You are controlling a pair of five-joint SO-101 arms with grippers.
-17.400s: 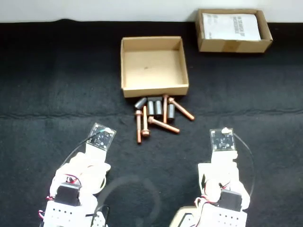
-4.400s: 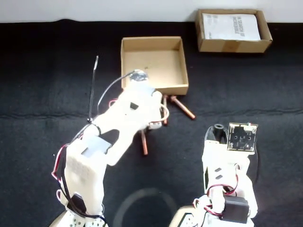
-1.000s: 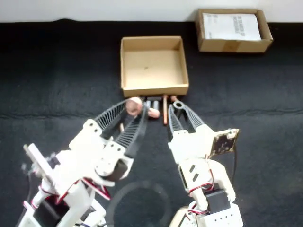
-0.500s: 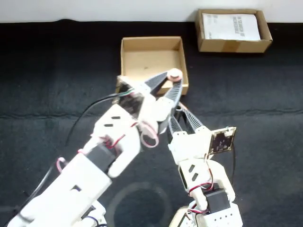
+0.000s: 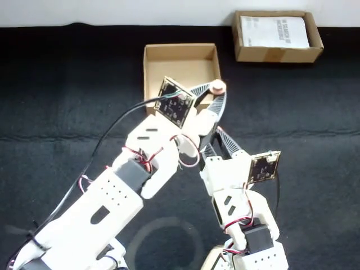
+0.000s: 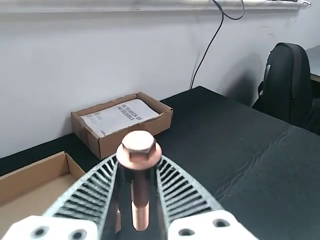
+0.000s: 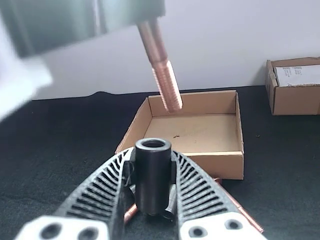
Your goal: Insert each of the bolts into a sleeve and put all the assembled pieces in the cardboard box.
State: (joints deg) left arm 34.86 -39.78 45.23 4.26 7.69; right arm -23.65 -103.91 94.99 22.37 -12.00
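My left gripper has swung its bolt up and across (head above the fingers), over the sleeve my right gripper has picked up.

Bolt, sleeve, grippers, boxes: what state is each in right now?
Bolt, held head up, not yet inserted.
Sleeve, upright, bore empty.
Left gripper, shut on the bolt.
Right gripper, shut on the sleeve.
Cardboard box, open, nothing inside.
Far box, open, holding printed paper.
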